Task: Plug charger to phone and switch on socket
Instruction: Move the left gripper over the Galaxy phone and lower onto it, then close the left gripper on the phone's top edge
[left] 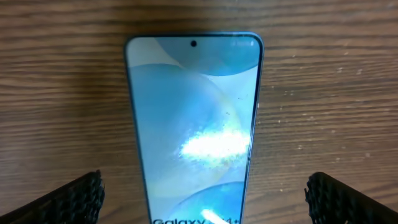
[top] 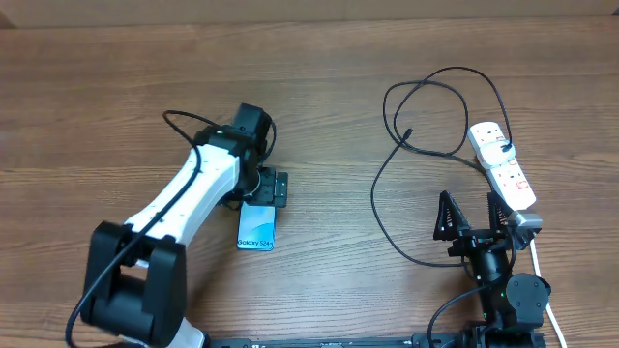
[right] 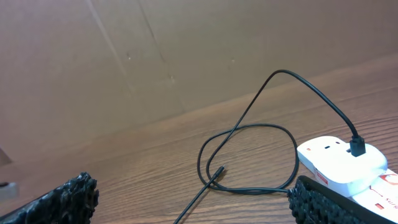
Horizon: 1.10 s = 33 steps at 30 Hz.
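Left pincer [left: 205,193]: jaws apart, straddling the phone [left: 193,124], no grip.
Right pincer [top: 472,217]: jaws apart, empty, beside the power strip [top: 503,164] at the desk [top: 97,97] right edge.
Phone: flat, near the front edge, left of middle.
Cable [top: 379,198]: looped back-right, plug [right: 357,146] in power strip, tip [top: 407,133] loose.
Risk: tip twists in pincer; unheld phone slides; loop snags.
Count: one phone, one cable, one power strip, two pincers.
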Available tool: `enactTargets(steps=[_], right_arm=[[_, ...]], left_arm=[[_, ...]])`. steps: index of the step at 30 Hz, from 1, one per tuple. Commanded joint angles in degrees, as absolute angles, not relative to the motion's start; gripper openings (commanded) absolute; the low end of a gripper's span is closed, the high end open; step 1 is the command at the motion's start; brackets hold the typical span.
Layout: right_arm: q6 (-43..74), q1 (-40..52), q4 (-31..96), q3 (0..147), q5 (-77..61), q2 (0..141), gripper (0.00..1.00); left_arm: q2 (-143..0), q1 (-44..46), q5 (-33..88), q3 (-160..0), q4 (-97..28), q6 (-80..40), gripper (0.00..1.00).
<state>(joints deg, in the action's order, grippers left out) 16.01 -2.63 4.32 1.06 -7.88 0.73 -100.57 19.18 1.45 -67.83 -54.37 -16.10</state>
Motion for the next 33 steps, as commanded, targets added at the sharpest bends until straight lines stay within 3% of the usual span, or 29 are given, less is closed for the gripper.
enactTargets(steps=[1,27,33], right_arm=[[15.6,-2.7,4.0,0.4,-7.3,0.2,1.0],[15.6,-2.7,4.0,0.4,-7.3,0.2,1.0],[15.6,-2.7,4.0,0.4,-7.3,0.2,1.0]], left_arm=[[-104.3,19.7,0.6,-67.5,-54.4,-15.5,1.0],[-114.3,19.6,1.1,-67.5,-55.3,-16.3,1.0],[-114.3,19.6,1.1,-67.5,-55.4,-16.4,0.81]])
